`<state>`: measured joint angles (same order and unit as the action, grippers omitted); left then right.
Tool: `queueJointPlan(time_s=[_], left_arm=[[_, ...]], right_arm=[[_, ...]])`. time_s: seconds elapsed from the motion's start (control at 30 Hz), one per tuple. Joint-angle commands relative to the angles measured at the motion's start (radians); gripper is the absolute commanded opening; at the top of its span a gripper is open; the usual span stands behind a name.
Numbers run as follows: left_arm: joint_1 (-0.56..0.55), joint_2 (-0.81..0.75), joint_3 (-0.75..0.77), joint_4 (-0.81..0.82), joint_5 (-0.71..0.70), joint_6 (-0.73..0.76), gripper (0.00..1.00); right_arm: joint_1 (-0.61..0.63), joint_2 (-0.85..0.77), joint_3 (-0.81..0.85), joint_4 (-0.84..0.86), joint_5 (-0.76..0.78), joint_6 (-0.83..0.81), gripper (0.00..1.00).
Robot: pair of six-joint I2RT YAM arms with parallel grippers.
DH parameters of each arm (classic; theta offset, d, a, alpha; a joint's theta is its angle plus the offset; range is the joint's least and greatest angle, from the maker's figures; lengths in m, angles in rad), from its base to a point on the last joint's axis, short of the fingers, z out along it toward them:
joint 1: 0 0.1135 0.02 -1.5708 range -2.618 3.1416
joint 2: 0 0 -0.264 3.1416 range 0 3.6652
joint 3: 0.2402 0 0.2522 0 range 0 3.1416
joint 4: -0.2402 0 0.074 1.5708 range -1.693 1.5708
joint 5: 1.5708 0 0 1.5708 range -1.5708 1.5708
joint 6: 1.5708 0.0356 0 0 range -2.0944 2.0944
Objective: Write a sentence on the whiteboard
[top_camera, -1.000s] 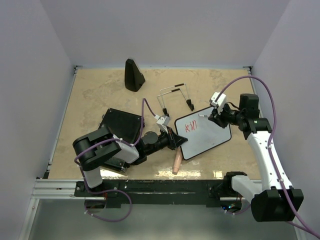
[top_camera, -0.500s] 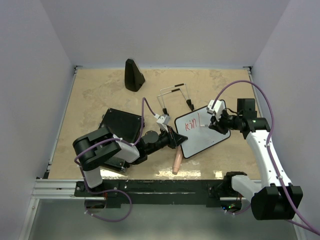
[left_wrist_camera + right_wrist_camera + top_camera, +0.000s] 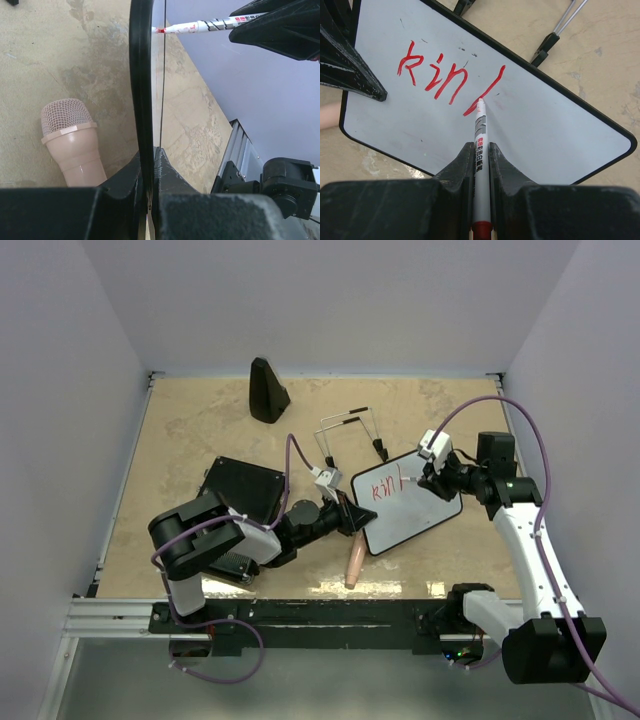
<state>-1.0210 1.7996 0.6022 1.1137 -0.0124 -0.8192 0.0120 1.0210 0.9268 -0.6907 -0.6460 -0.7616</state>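
Observation:
The whiteboard [image 3: 415, 510] lies tilted at the table's middle right, with red letters "kin" and a long slanted stroke on it. My left gripper [image 3: 352, 518] is shut on the board's left edge; the left wrist view shows the black frame [image 3: 142, 75] edge-on between my left gripper's [image 3: 149, 160] jaws. My right gripper [image 3: 428, 478] is shut on a white marker [image 3: 480, 135] with a red cap end. The marker's tip touches the whiteboard [image 3: 545, 130] at the lower end of the slanted stroke. The marker [image 3: 210, 25] also shows in the left wrist view.
A pink microphone [image 3: 354, 562] lies just below the board near the front edge. A black ribbed case [image 3: 245, 490] sits behind my left arm. A black cone [image 3: 267, 390] stands at the back. Wire stand legs [image 3: 350, 430] lie behind the board.
My right gripper drew on the board with the marker, and a long slanted red stroke now stands to the right of "kin". The left gripper and board stayed put.

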Motion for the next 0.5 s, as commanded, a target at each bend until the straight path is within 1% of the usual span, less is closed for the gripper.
queueJointPlan(time_s=[0.0, 0.13, 0.3, 0.47], left_arm=[[-0.007, 0.020, 0.042, 0.021, 0.058, 0.063, 0.00], [-0.007, 0.033, 0.053, 0.025, 0.068, 0.057, 0.00], [-0.007, 0.027, 0.054, 0.020, 0.065, 0.058, 0.00], [-0.007, 0.026, 0.067, 0.008, 0.066, 0.063, 0.00]], right_arm=[[-0.003, -0.009, 0.001, 0.059, -0.029, 0.018, 0.00], [-0.003, -0.012, 0.000, 0.059, -0.041, 0.021, 0.00], [-0.001, -0.006, -0.006, 0.025, -0.057, -0.015, 0.00], [-0.001, 0.031, 0.004, -0.068, -0.058, -0.102, 0.00]])
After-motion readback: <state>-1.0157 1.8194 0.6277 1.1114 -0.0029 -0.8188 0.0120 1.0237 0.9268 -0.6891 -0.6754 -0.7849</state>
